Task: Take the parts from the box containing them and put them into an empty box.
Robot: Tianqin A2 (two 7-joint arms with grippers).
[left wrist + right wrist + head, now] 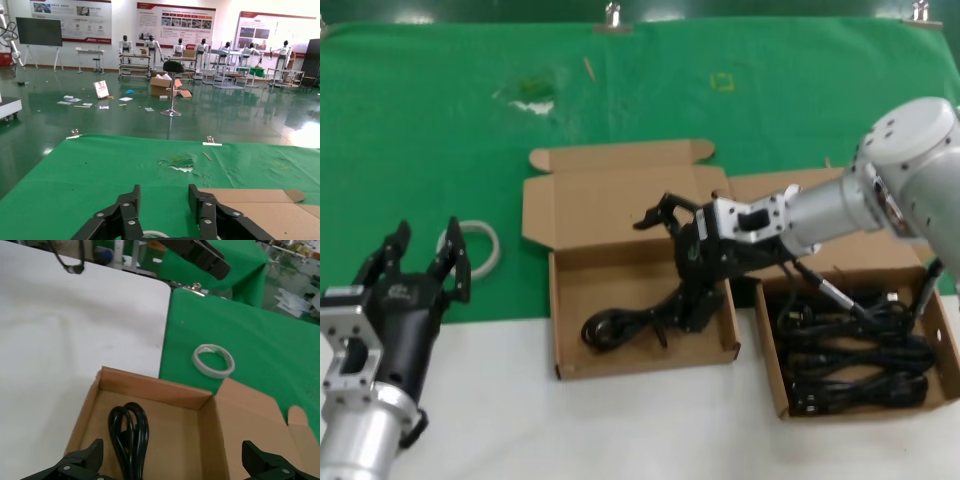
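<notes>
A squarish cardboard box (555, 330) with an ear-tabbed lid (610, 200) lies in the middle. One black power cord (625, 325) lies in it, also seen in the right wrist view (129, 437). My right gripper (680, 262) hovers just over this box with its jaws wide open (172, 462), holding nothing; the cord lies on the box floor below, nearer one finger. To the right, the second box (770, 370) holds several looped black cords (855, 350); my right arm hides most of its lid. My left gripper (423, 250) is open and empty at the near left (164, 200).
A white tape ring (485, 245) lies on the green cloth (720, 110) just beyond my left gripper, and shows in the right wrist view (213, 360). The near part of the table is white (620, 430). Small scraps lie on the cloth at the back.
</notes>
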